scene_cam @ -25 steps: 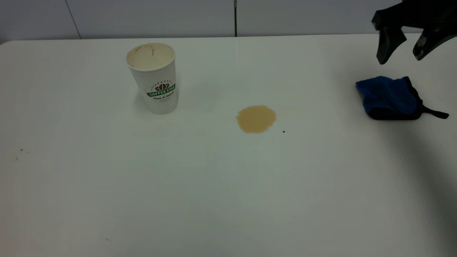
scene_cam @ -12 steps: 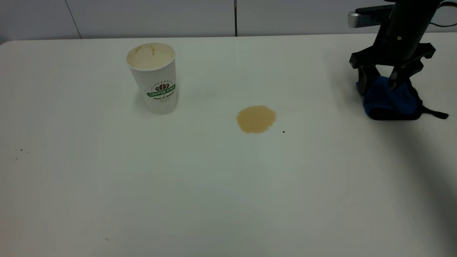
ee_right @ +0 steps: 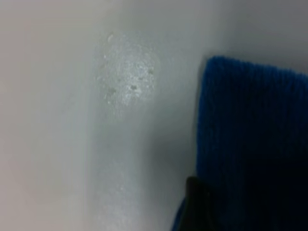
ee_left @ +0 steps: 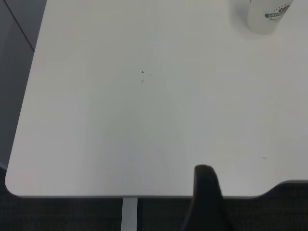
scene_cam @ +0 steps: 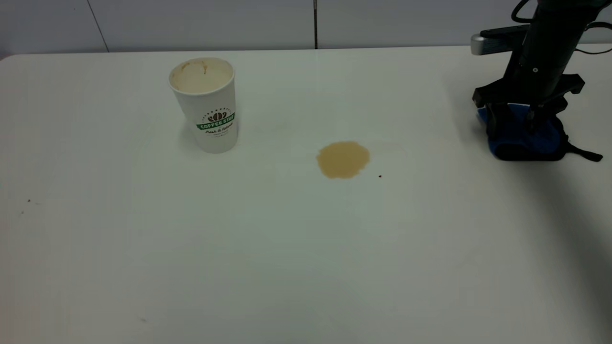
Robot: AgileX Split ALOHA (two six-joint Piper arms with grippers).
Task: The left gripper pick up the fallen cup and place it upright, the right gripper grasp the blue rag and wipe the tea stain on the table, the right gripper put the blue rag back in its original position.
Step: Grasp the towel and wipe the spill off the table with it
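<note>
The cup stands upright at the table's back left, its tea-stained inside showing; its lower part also shows in the left wrist view. The tea stain lies mid-table, right of the cup. The blue rag lies at the far right. My right gripper is down on the rag, open, with one finger on each side of its blue fold. The right wrist view shows the rag close up beside one dark fingertip. My left gripper shows only as a dark tip over the table's near left edge, far from the cup.
A tiny dark speck lies just right of the stain. More small specks dot the left side. The table's rounded corner and front edge show in the left wrist view. A wall runs behind the table.
My right gripper has come down from above the rag until its open fingers straddle it. The cup, stain and rag have not moved.
</note>
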